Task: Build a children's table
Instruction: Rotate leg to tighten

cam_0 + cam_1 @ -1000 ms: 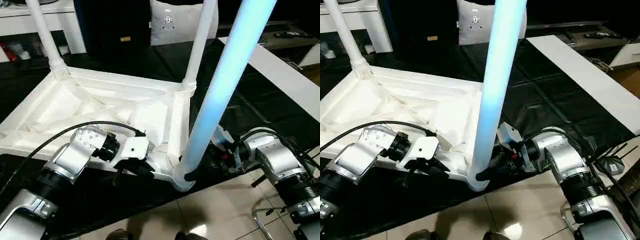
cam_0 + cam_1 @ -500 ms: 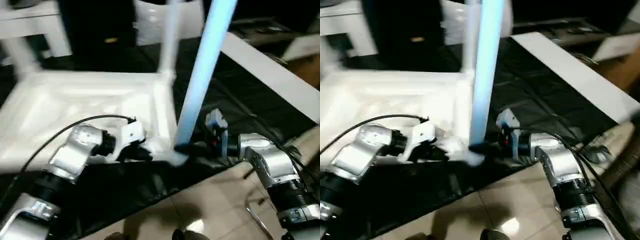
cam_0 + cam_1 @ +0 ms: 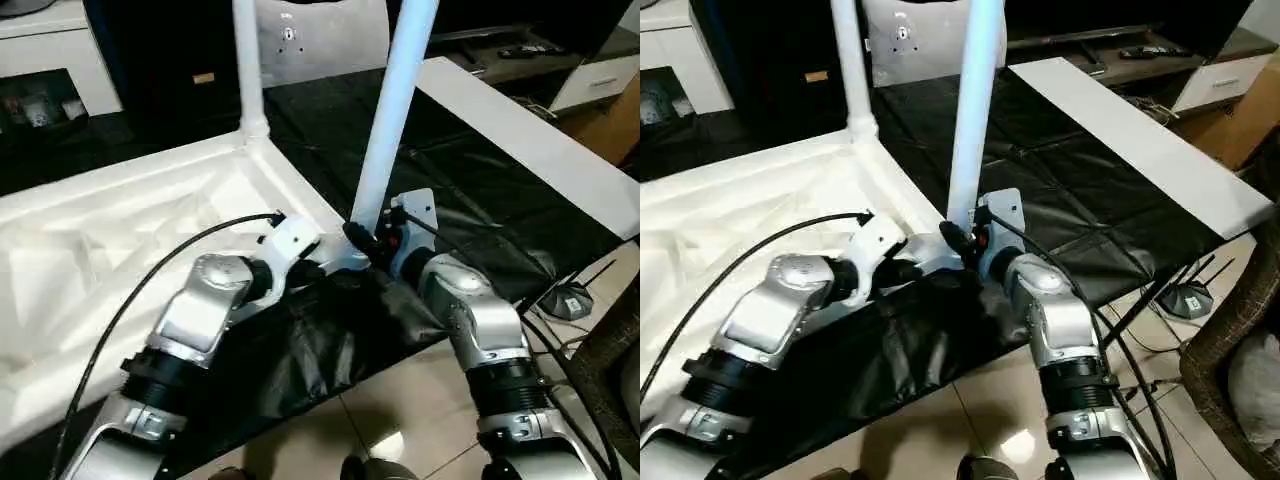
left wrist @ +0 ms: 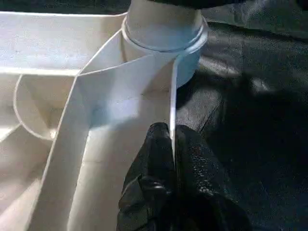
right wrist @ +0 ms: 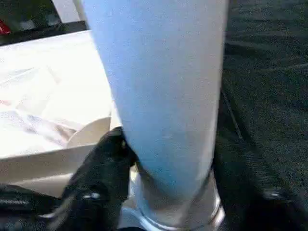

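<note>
Nearest, the left gripper (image 4: 171, 159) is pinched closed on the thin side rim of the children's table (image 3: 120, 230), just beside a corner socket. The right gripper (image 3: 362, 240) has one black finger (image 5: 108, 159) against the base of the near leg (image 3: 390, 110) standing in that socket; whether its jaws truly clasp the leg is hard to tell. The all-white table lies upside down on black sheeting (image 3: 470, 190), ribbed underside up. Farther back, a second leg (image 3: 247, 60) rises from another corner.

We saw all-white children's table (image 3: 120, 230), black sheet (image 3: 470, 190) beneath, silver forearms (image 3: 200, 310), black fingers (image 4: 163, 192), beige floor tiles (image 3: 420, 420).
</note>
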You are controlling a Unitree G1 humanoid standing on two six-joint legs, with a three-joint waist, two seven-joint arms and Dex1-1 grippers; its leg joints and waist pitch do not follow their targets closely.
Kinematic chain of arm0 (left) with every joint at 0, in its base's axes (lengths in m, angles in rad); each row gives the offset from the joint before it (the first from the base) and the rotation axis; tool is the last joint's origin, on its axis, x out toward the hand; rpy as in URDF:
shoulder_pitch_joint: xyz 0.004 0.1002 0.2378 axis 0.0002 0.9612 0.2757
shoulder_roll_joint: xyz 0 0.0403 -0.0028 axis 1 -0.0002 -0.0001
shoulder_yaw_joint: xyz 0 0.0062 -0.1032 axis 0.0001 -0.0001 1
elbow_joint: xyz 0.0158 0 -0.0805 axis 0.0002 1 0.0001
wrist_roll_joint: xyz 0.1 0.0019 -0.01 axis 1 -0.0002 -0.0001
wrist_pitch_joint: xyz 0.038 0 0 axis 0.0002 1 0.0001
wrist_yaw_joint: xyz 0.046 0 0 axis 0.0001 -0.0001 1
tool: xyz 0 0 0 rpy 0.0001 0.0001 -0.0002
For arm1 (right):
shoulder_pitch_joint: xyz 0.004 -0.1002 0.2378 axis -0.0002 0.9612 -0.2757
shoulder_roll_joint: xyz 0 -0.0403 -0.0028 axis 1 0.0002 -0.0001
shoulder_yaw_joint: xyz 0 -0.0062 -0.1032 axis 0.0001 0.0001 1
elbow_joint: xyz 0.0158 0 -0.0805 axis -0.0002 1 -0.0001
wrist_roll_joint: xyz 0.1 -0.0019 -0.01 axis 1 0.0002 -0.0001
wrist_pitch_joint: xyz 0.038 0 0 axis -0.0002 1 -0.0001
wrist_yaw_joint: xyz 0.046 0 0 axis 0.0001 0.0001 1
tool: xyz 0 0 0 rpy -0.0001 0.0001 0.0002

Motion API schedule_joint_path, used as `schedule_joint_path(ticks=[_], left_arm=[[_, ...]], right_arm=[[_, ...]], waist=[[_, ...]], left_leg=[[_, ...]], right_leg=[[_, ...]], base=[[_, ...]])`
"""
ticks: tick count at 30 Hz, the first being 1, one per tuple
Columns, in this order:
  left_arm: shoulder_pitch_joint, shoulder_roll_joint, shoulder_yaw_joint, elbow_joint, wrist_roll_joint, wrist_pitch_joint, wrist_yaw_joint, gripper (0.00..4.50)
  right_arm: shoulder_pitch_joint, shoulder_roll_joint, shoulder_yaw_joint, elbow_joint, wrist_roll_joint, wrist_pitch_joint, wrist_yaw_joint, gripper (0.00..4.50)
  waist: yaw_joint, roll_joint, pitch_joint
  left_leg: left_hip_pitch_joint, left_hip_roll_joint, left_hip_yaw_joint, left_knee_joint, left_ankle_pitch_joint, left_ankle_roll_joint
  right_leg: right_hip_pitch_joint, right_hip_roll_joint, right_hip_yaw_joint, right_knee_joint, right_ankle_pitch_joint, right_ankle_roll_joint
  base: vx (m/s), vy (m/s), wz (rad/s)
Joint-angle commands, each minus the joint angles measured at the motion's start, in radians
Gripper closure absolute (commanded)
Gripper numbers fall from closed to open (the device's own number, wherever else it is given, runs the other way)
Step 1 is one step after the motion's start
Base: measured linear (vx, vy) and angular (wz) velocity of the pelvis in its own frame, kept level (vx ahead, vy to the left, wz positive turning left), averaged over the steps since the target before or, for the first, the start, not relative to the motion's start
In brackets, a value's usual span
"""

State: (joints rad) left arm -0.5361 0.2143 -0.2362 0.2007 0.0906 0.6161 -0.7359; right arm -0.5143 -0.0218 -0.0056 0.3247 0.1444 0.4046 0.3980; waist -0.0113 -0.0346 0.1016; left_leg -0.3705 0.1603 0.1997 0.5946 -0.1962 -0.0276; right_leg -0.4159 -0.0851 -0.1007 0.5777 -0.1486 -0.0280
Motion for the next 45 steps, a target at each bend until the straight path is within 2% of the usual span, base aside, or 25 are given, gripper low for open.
schedule_joint_path(ticks=[1,3,6,8,9,10,11,14,15,16,19,22,23,25,28,29,30,33,34,37,38,45], left_arm=[[-0.03,-0.034,-0.032,-0.026,-0.012,-0.01,0.015,4.5],[-0.028,-0.024,-0.037,-0.024,-0.006,-0.027,0.002,4.5],[-0.022,-0.002,-0.043,-0.017,-0.006,-0.057,-0.018,4.5],[-0.02,0.019,-0.044,-0.003,-0.007,-0.088,-0.036,4.5],[-0.02,0.033,-0.044,0.008,-0.009,-0.113,-0.051,4.5],[-0.019,0.054,-0.047,0.021,-0.013,-0.155,-0.08,4.5],[-0.019,0.061,-0.048,0.024,-0.015,-0.168,-0.09,4.5],[-0.018,0.079,-0.051,0.031,-0.021,-0.191,-0.119,4.5],[-0.021,0.087,-0.052,0.041,-0.021,-0.2,-0.126,4.5],[-0.024,0.097,-0.054,0.05,-0.023,-0.209,-0.141,4.5],[-0.031,0.118,-0.061,0.067,-0.03,-0.237,-0.176,4.5],[-0.035,0.144,-0.075,0.075,-0.039,-0.267,-0.229,4.5],[-0.035,0.146,-0.076,0.076,-0.041,-0.27,-0.235,4.5],[-0.034,0.165,-0.087,0.081,-0.044,-0.288,-0.269,4.5],[-0.029,0.185,-0.1,0.084,-0.049,-0.31,-0.312,4.5],[-0.027,0.192,-0.104,0.082,-0.052,-0.321,-0.33,4.5],[-0.025,0.199,-0.109,0.081,-0.054,-0.332,-0.347,4.5],[-0.022,0.219,-0.121,0.079,-0.059,-0.363,-0.392,4.5],[-0.018,0.242,-0.138,0.074,-0.064,-0.408,-0.446,4.5],[-0.016,0.266,-0.156,0.069,-0.069,-0.448,-0.501,4.5],[-0.016,0.27,-0.16,0.069,-0.07,-0.456,-0.514,4.5],[-0.034,0.28,-0.173,0.095,-0.054,-0.493,-0.526,4.5]], right_arm=[[0.022,0.039,0.048,-0.004,0.004,0.036,0.02,1.51],[0.034,0.029,0.045,-0.014,0.001,0.03,0.016,1.44],[0.059,0.004,0.041,-0.036,-0.001,0.002,0.022,1.12],[0.083,-0.025,0.037,-0.067,0.006,-0.015,0.047,0.98],[0.1,-0.046,0.039,-0.092,0.013,-0.032,0.078,0.98],[0.131,-0.074,0.031,-0.14,0.047,-0.025,0.134,0.7],[0.141,-0.081,0.026,-0.158,0.064,-0.012,0.151,0.6],[0.167,-0.114,0.03,-0.2,0.072,-0.009,0.188,0.38],[0.179,-0.129,0.028,-0.215,0.074,-0.012,0.2,0.38],[0.196,-0.158,0.026,-0.232,0.084,-0.015,0.237,0.17],[0.223,-0.213,0.004,-0.247,0.109,-0.019,0.297,0.06],[0.256,-0.304,-0.011,-0.249,0.116,-0.062,0.39,0.06],[0.259,-0.313,-0.017,-0.252,0.12,-0.055,0.393,0.06],[0.266,-0.347,-0.048,-0.249,0.132,-0.054,0.411,0.06],[0.274,-0.385,-0.059,-0.237,0.148,-0.082,0.481,0.06],[0.277,-0.399,-0.056,-0.233,0.15,-0.093,0.506,0.06],[0.279,-0.413,-0.053,-0.228,0.151,-0.103,0.53,0.06],[0.279,-0.452,-0.035,-0.212,0.15,-0.129,0.589,0.06],[0.272,-0.49,-0.003,-0.201,0.143,-0.143,0.647,0.06],[0.257,-0.518,0.029,-0.19,0.131,-0.152,0.696,0.06],[0.252,-0.522,0.038,-0.188,0.13,-0.157,0.712,0.06],[0.241,-0.541,0.077,-0.207,0.142,-0.168,0.801,0.06]], waist=[[0.011,0.009,-0.065],[0.013,0.012,-0.067],[0.017,0.008,-0.069],[0.023,0.009,-0.07],[0.023,0.01,-0.073],[0.025,0.01,-0.075],[0.027,0.01,-0.076],[0.029,0.008,-0.076],[0.029,0.015,-0.077],[0.028,0.013,-0.074],[0.037,0.013,-0.073],[0.046,0.012,-0.074],[0.047,0.011,-0.074],[0.049,0.001,-0.075],[0.053,0.002,-0.076],[0.054,0.002,-0.076],[0.056,-0.003,-0.077],[0.06,-0.002,-0.075],[0.064,-0.005,-0.075],[0.068,-0.003,-0.074],[0.069,-0.006,-0.073],[0.073,-0.005,-0.074]], left_leg=[[0.01,0.076,-0.043,-0.08,-0.21,0.031],[0.01,0.076,-0.042,-0.081,-0.206,0.033],[0.012,0.077,-0.041,-0.081,-0.203,0.03],[0.013,0.076,-0.039,-0.079,-0.19,0.035],[0.011,0.076,-0.039,-0.078,-0.176,0.04],[0.011,0.077,-0.038,-0.077,-0.164,0.045],[0.01,0.078,-0.038,-0.076,-0.151,0.056],[0.007,0.077,-0.037,-0.075,-0.129,0.075],[0.009,0.077,-0.038,-0.075,-0.143,0.071],[0.011,0.077,-0.037,-0.075,-0.164,0.062],[0.013,0.076,-0.037,-0.075,-0.187,0.056],[0.015,0.078,-0.036,-0.074,-0.18,0.053],[0.015,0.078,-0.036,-0.074,-0.179,0.054],[0.014,0.077,-0.035,-0.073,-0.167,0.064],[0.014,0.078,-0.035,-0.07,-0.145,0.076],[0.013,0.078,-0.035,-0.07,-0.142,0.079],[0.013,0.078,-0.034,-0.069,-0.138,0.087],[0.014,0.077,-0.034,-0.068,-0.135,0.095],[0.014,0.077,-0.034,-0.068,-0.135,0.097],[0.017,0.079,-0.032,-0.068,-0.139,0.093],[0.017,0.08,-0.033,-0.07,-0.141,0.092],[0.018,0.082,-0.034,-0.069,-0.146,0.084]], right_leg=[[0.049,-0.083,0.069,-0.074,-0.332,-0.189],[0.051,-0.083,0.069,-0.072,-0.321,-0.194],[0.051,-0.083,0.07,-0.072,-0.318,-0.193],[0.052,-0.083,0.071,-0.071,-0.301,-0.191],[0.054,-0.082,0.071,-0.067,-0.275,-0.199],[0.055,-0.083,0.071,-0.065,-0.255,-0.199],[0.057,-0.082,0.072,-0.061,-0.227,-0.205],[0.06,-0.082,0.071,-0.056,-0.193,-0.219],[0.059,-0.083,0.07,-0.059,-0.217,-0.224],[0.057,-0.083,0.069,-0.065,-0.255,-0.218],[0.058,-0.083,0.069,-0.073,-0.306,-0.196],[0.057,-0.082,0.07,-0.069,-0.285,-0.199],[0.057,-0.082,0.07,-0.068,-0.282,-0.202],[0.058,-0.085,0.07,-0.068,-0.294,-0.204],[0.057,-0.084,0.069,-0.065,-0.281,-0.207],[0.058,-0.084,0.069,-0.063,-0.277,-0.208],[0.059,-0.085,0.068,-0.064,-0.275,-0.208],[0.057,-0.084,0.068,-0.065,-0.285,-0.208],[0.057,-0.086,0.067,-0.066,-0.304,-0.203],[0.054,-0.084,0.068,-0.065,-0.311,-0.203],[0.053,-0.084,0.068,-0.065,-0.313,-0.204],[0.055,-0.085,0.069,-0.061,-0.306,-0.209]], base=[[0.0,0.0,0.0],[0.0,0.0,0.0],[0.0,0.0,0.0],[0.0,0.0,0.0],[0.0,0.0,0.0],[0.0,0.0,0.0],[0.0,0.0,0.0],[0.0,0.0,0.0],[0.0,0.0,0.0],[0.0,0.0,0.0],[0.0,0.0,0.0],[0.0,0.0,0.0],[0.0,0.0,0.0],[0.0,0.0,0.0],[0.0,0.0,0.0],[0.0,0.0,0.0],[0.0,0.0,0.0],[0.0,0.0,0.0],[0.0,0.0,0.0],[0.0,0.0,0.0],[0.0,0.0,0.0],[0.0,0.0,0.0]])
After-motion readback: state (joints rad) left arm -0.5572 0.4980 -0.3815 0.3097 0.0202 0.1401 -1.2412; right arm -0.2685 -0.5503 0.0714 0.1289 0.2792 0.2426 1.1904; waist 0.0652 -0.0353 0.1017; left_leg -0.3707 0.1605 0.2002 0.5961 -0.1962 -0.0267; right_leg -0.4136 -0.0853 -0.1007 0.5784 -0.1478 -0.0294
